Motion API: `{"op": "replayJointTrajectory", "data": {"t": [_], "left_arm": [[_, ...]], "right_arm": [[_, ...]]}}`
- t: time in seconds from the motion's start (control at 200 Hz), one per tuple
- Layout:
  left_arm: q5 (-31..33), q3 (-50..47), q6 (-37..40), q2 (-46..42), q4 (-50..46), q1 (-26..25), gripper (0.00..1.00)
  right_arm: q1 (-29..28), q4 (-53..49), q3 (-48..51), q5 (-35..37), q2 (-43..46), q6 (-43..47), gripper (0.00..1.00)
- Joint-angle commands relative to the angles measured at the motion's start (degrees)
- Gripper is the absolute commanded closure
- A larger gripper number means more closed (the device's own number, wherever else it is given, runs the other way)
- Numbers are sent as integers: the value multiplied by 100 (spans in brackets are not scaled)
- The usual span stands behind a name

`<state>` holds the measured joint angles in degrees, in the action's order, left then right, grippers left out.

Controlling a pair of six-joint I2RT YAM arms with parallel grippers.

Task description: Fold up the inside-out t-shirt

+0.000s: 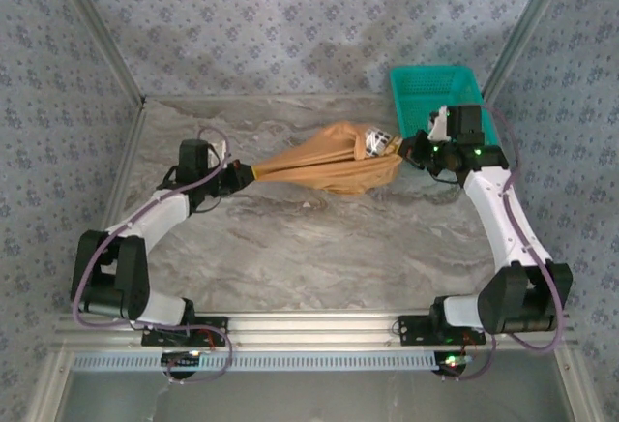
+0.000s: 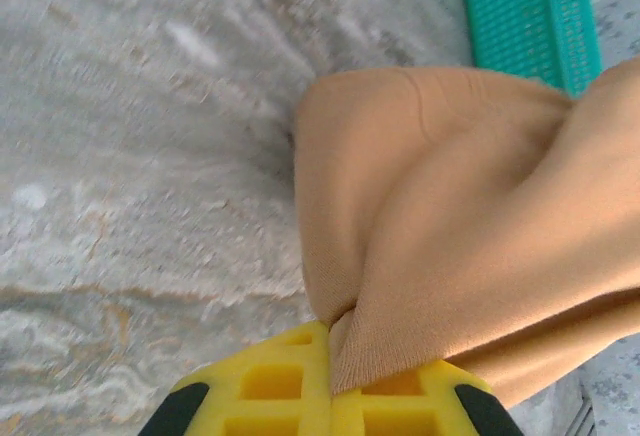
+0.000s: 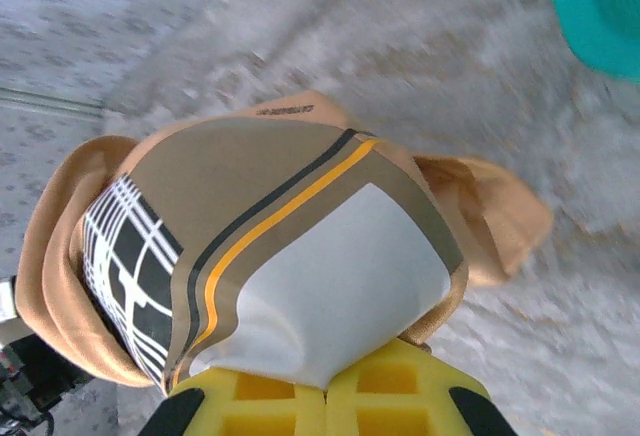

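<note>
Shirt [image 1: 324, 165] hangs bunched into a tan rope between the two arms, slung above the table [image 1: 290, 257] at mid-depth, with its right end near the basket [image 1: 435, 88] but not in it. The left gripper [image 1: 235, 172] is clamped on a pinch of plain tan cloth at the shirt's left end; in the left wrist view the yellow jaws meet with a fold of fabric squeezed between them. The right gripper [image 1: 406, 151] is likewise closed on the other end, where a print [image 3: 300, 256] of white, olive, a yellow stripe and black-and-white check shows out of the tan. The cloth looks thin, soft and light: it will likely sag, crease and slide over itself, and hold no shape unless laid flat. Pinched at single points it ropes up, as here. Better holds, I judge, are hem corners or shoulder seams, taken wide apart so the panel spreads. Which part of the garment each gripper has, the bunching hides.
</note>
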<state>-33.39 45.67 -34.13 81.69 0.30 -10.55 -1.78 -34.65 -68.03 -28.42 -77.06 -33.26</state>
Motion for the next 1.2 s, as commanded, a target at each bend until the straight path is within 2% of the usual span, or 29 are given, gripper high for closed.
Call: {"op": "replayJointTrajectory", "data": {"t": [0.0,0.095,0.2,0.21,0.225,0.23,0.255,0.29,0.345,0.395,0.48,0.545,0.61,0.889,1.049,1.104,1.139,1.179,1.194], "left_arm": [[450,5,-15,134,235,219,100],[385,110,-63,212,355,92,100],[472,405,387,106,234,-571,81],[504,442,461,89,197,-661,81],[559,499,555,75,146,-779,80],[577,515,595,66,120,-820,79],[694,607,722,50,-3,-997,78],[862,726,843,40,-144,-1205,75],[1085,890,908,24,-473,-1417,70],[1224,960,897,-1,-697,-1513,65],[1446,969,755,-69,-885,-1644,57],[1524,895,626,-93,-756,-1821,56],[1548,811,500,-30,-576,-2007,56],[1780,627,-94,539,-96,-2519,53],[1858,614,-427,840,198,-2643,46],[1840,633,-567,997,334,-2644,44],[1812,655,-654,1123,433,-2646,42],[1782,705,-757,1287,535,-2654,39],[1771,737,-793,1351,579,-2654,39]], "right_arm": [[161,-6,218,-149,-248,-51,100],[-110,-6,211,-169,-414,-36,100],[-342,-4,182,-42,-633,15,100],[-352,-12,178,-19,-654,37,98],[-362,-105,163,69,-689,49,88],[-362,-105,163,69,-689,49,88],[-374,-246,122,287,-714,85,72],[-441,-473,59,742,-685,185,54],[-584,-750,18,1389,-545,325,40],[-737,-923,-231,1906,-434,326,36],[-1260,-1136,-423,2587,-295,345,37],[-1751,-1201,-585,2973,-361,362,39],[-2184,-1161,-780,3062,-670,359,41],[-2408,-1375,-1930,3092,-2666,725,46],[-2560,-1485,-2327,2959,-3461,808,45],[-2548,-1558,-2435,2988,-3646,843,51],[-2536,-1577,-2481,3023,-3721,852,62],[-2509,-1600,-2495,3037,-3723,848,80],[-2497,-1602,-2496,3018,-3702,844,83]]}}
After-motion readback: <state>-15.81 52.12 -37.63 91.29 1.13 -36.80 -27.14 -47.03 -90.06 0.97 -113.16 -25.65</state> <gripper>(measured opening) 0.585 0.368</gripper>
